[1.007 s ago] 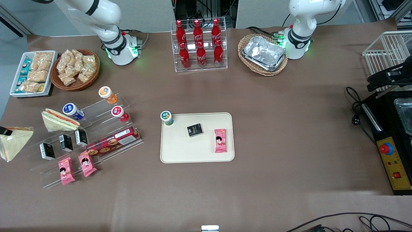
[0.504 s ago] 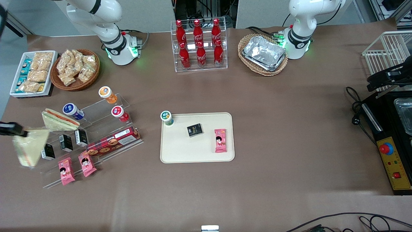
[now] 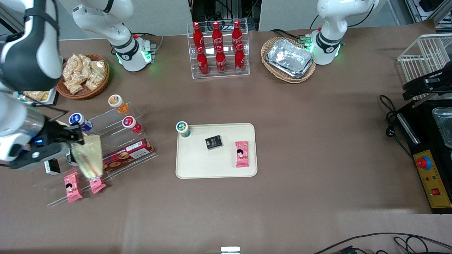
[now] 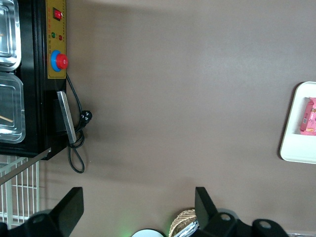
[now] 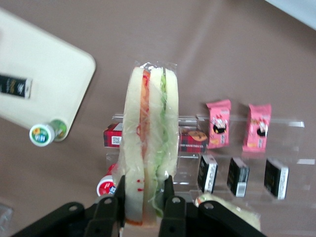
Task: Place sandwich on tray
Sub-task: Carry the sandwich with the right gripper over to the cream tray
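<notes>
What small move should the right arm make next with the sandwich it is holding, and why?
Probably carry it sideways toward the tray, keeping height. The pincer is shut on the wrapped sandwich, which hangs above the clear acrylic snack rack, well short of the tray. The tray has bare space nearer the front camera than the black packet and beside the pink snack packet.

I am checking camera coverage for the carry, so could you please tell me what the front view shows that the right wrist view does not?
Only the front view shows the cola bottles, the foil trays, the snack basket and the whole tray with a pink packet on it. Only the right wrist view clearly shows the held sandwich's red and green filling. Both show the sandwich held above the acrylic rack, the green-lidded cup and the small black box.
</notes>
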Controlling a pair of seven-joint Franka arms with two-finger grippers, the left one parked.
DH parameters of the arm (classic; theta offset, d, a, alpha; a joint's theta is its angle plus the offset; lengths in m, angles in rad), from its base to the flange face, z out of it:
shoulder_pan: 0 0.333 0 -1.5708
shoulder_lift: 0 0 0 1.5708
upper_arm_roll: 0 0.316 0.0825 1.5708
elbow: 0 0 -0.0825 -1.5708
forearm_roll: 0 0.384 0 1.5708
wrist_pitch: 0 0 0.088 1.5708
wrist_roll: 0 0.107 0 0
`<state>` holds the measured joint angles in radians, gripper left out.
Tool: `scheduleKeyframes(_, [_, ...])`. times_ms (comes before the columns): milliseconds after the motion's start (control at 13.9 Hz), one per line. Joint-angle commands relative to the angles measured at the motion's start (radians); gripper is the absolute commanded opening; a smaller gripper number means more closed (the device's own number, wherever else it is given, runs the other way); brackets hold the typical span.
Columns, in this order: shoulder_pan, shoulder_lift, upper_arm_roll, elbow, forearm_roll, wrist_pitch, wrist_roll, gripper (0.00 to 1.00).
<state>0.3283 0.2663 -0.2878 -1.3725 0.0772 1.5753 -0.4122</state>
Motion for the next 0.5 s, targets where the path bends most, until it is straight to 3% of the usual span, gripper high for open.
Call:
scheduleKeyframes(0, [0.044,-0.001,-0.010,0.009,-0.004,-0.012,-0.239,0.31])
scheduleKeyframes(432, [0.233,0.129,-0.011,0.007,-0.011,0.109,-0.341,0.32])
